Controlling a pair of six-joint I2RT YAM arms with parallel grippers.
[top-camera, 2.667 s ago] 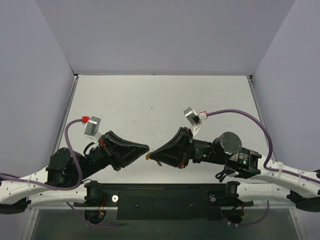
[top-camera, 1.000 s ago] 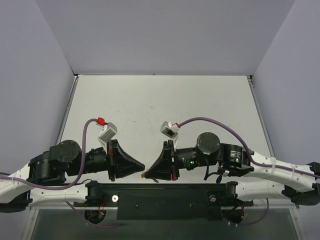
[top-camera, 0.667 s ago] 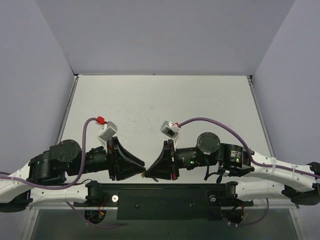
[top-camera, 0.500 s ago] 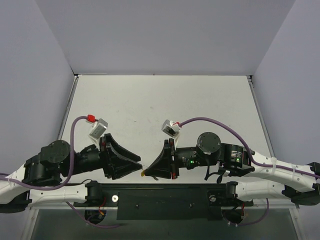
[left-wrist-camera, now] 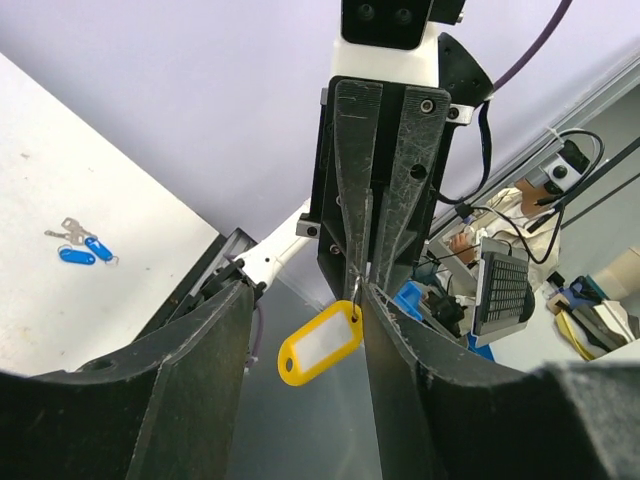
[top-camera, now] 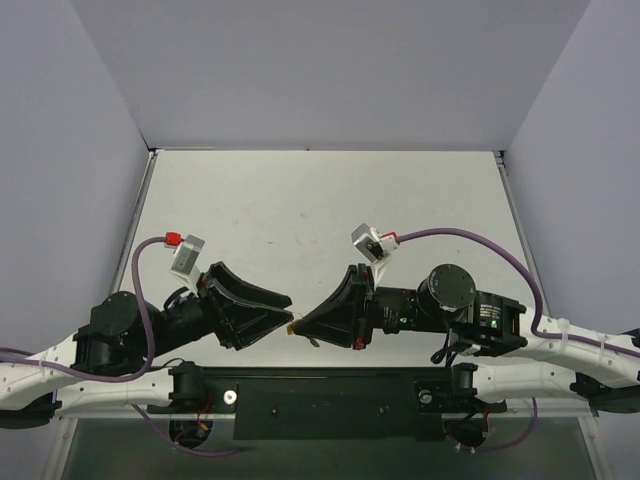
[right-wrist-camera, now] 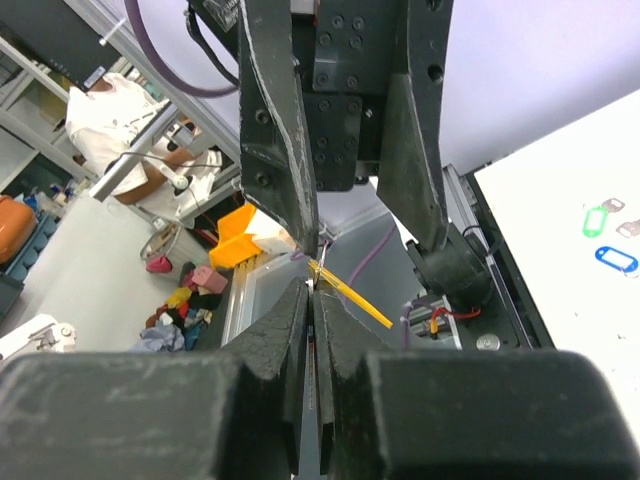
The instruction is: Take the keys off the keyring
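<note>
The keyring is a thin metal ring bearing an oval yellow tag. It hangs in the air above the table's near edge, and its tag shows in the top view. My right gripper is shut on the ring, its fingers pressed together. In the right wrist view a thin metal sliver sits between its tips, with the tag edge-on. My left gripper is open, and the tag hangs between its fingers without touching them. I cannot make out the key.
Two blue-tagged keys lie on the white table. A green tag and a blue tag lie there too. The black base rail runs along the near edge under both grippers.
My left gripper has let go of the tag end and opened about halfway. My right gripper keeps the ring and has shifted slightly toward the near edge.
</note>
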